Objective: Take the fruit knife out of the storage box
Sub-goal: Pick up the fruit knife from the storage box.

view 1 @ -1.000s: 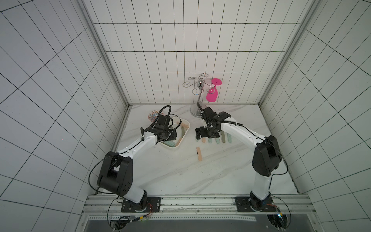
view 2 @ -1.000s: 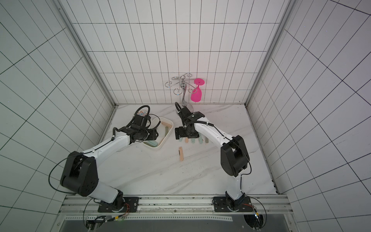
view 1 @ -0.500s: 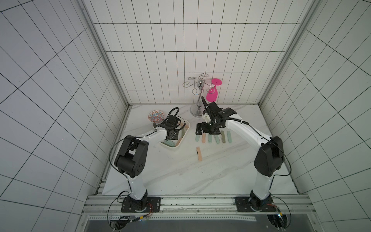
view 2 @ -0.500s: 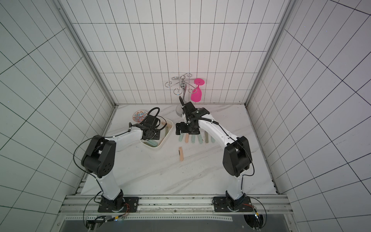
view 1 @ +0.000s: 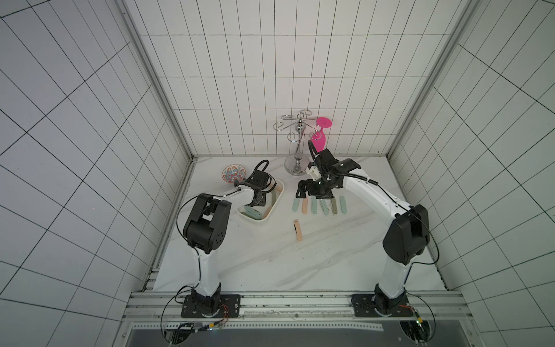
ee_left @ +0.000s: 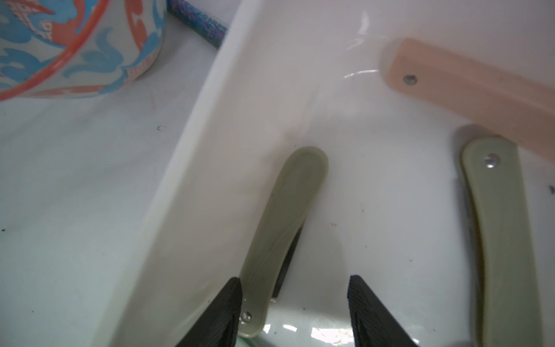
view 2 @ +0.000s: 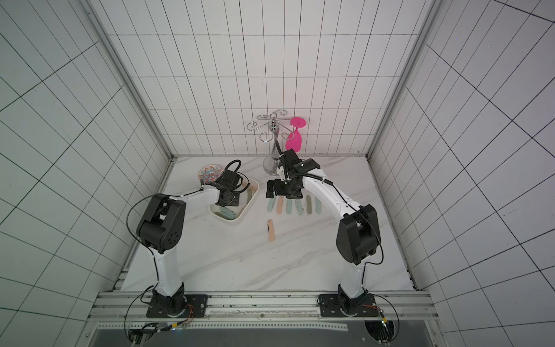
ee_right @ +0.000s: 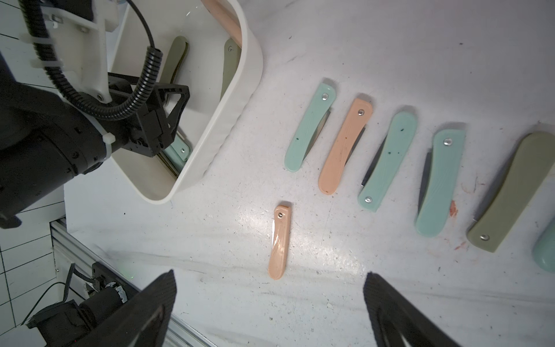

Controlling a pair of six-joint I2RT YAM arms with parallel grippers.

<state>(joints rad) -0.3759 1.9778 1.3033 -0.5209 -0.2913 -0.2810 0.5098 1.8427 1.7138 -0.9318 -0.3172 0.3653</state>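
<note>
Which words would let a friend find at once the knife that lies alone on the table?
On the marble table, find the white storage box and, beside it, the row of six folded knives. Nearer the robot's bases than that row lies one peach folding knife. Unlike the peach one in the row, it lies alone, touching nothing.

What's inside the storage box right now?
In the storage box: an olive knife between the jaws of the open left gripper, a second olive knife, a peach knife, at least one mint knife. Whatever lies under the gripper body is hidden.
</note>
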